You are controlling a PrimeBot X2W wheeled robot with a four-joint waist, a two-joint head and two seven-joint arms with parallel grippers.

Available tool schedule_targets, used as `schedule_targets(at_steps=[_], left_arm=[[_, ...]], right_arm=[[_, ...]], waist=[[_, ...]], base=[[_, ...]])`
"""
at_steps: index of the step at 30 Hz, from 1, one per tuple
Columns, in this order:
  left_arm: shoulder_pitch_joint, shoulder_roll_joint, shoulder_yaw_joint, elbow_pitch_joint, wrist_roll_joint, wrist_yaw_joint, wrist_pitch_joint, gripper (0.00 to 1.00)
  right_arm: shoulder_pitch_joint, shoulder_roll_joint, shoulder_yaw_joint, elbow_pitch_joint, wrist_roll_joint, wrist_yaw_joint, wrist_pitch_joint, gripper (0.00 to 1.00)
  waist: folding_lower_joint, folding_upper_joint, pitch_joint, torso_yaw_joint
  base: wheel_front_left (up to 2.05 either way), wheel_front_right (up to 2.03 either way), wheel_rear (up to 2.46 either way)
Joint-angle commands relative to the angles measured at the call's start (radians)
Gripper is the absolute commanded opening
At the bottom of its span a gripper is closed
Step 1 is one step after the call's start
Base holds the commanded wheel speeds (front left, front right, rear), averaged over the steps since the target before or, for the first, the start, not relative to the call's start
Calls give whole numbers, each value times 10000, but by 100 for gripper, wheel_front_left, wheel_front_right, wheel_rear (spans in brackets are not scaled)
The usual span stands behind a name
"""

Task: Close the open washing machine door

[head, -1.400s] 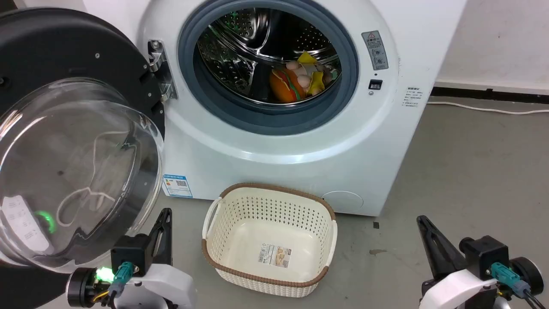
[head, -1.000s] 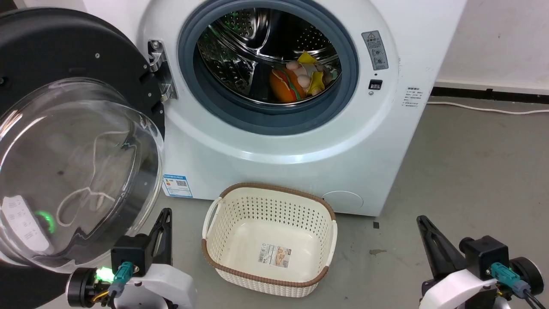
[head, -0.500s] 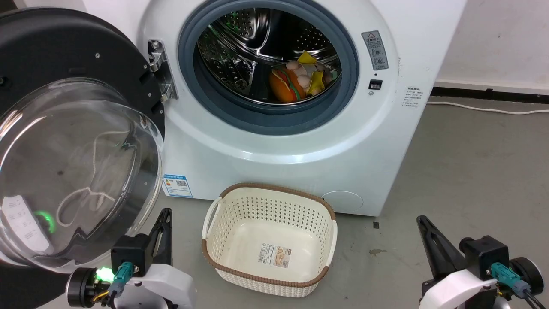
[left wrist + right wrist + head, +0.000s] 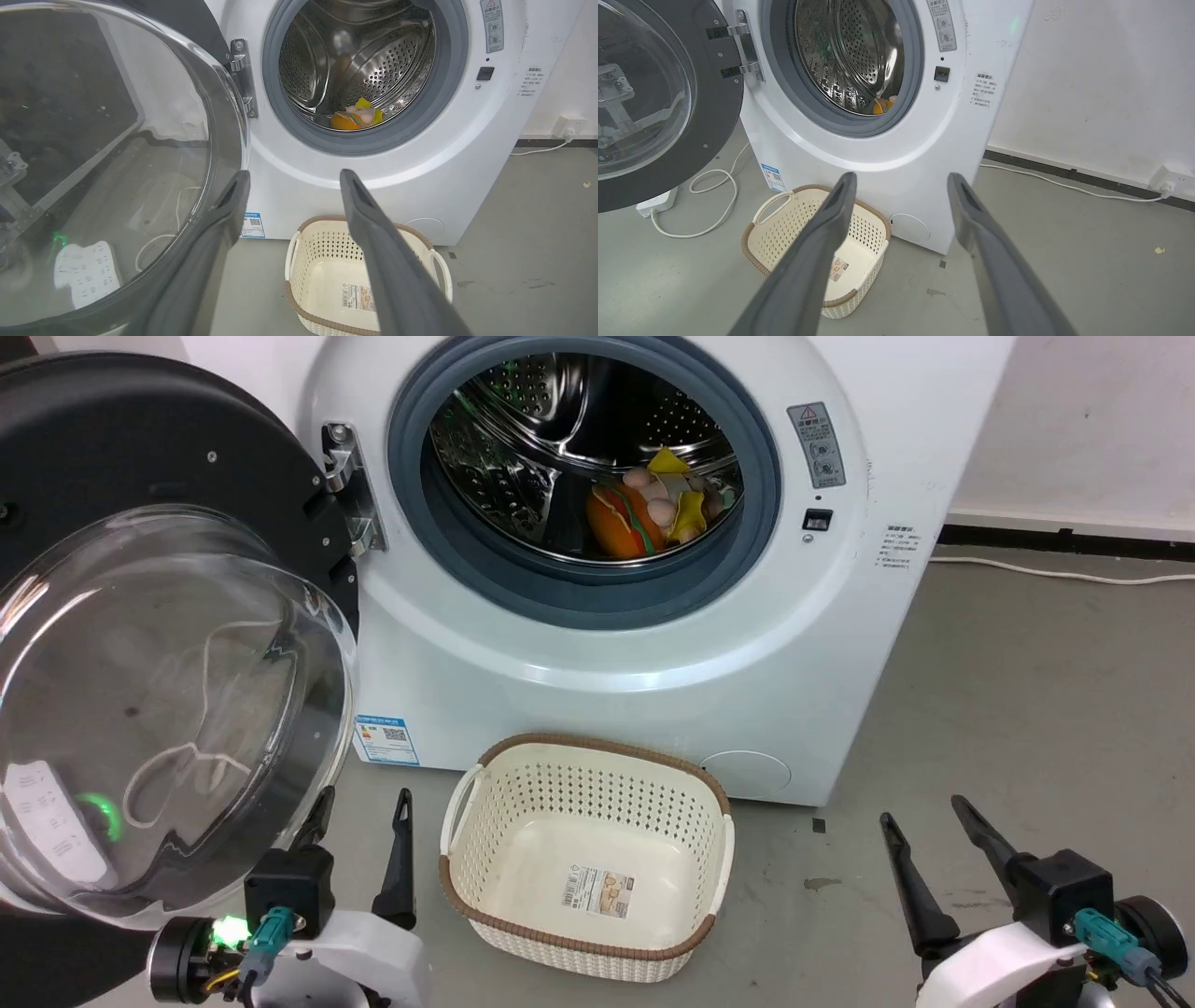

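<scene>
Glossy black plastic rims the washing machine door (image 4: pixel 168 644), which stands swung wide open at nine o'clock from the drum mouth. It hangs on a metal hinge (image 4: pixel 350 490), its clear glass bowl bulging toward the room. The washing machine (image 4: pixel 635 653) itself is white, with a grey rubber gasket (image 4: pixel 597 602) around the perforated steel drum (image 4: pixel 551 439). Inside, toward four o'clock, lies a small heap of toys (image 4: pixel 653 509): an orange burger shape and something yellow.

At two o'clock from the opening is a grey warning sticker (image 4: pixel 819 445) with a red triangle on top; its print is too small to read. A block of fine print (image 4: pixel 901 546) on the machine's front edge is no clearer. Low at seven o'clock sits a blue label (image 4: pixel 386 739) with a QR code.

On the floor at six o'clock stands a cream perforated basket (image 4: pixel 597 744) with a brown woven rim, and a paper label (image 4: pixel 602 893) on its bottom – not legible either.

The left tool (image 4: pixel 362 803) has its fingers spread apart and holds nothing. One tip is close by the lower edge of the glass bowl, and I cannot tell whether it touches. The right tool (image 4: pixel 921 809), at three o'clock from the basket, is likewise parted and empty, well clear of the machine. A white cable (image 4: pixel 1064 574) trails along the floor by the wall.
</scene>
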Motion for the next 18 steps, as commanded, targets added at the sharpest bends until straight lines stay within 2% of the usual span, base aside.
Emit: schedule_targets(at_steps=[1, 9, 18], left_arm=[[6, 1, -18, -10, -11, 41, -86, 100], [29, 13, -84, 24, -32, 59, -253, 100], [66, 18, -164, 85, -104, 57, -441, 100]], right_arm=[[9, 2, -50, -4, 42, 1, -84, 100], [92, 4, -74, 14, 90, 1, -251, 100], [187, 7, 20, 53, 136, 2, -439, 100]], waist=[[0, 0, -2, 16], [0, 0, -36, 245], [0, 0, -84, 851]], base=[[0, 0, 0], [0, 0, 0], [0, 0, 0]])
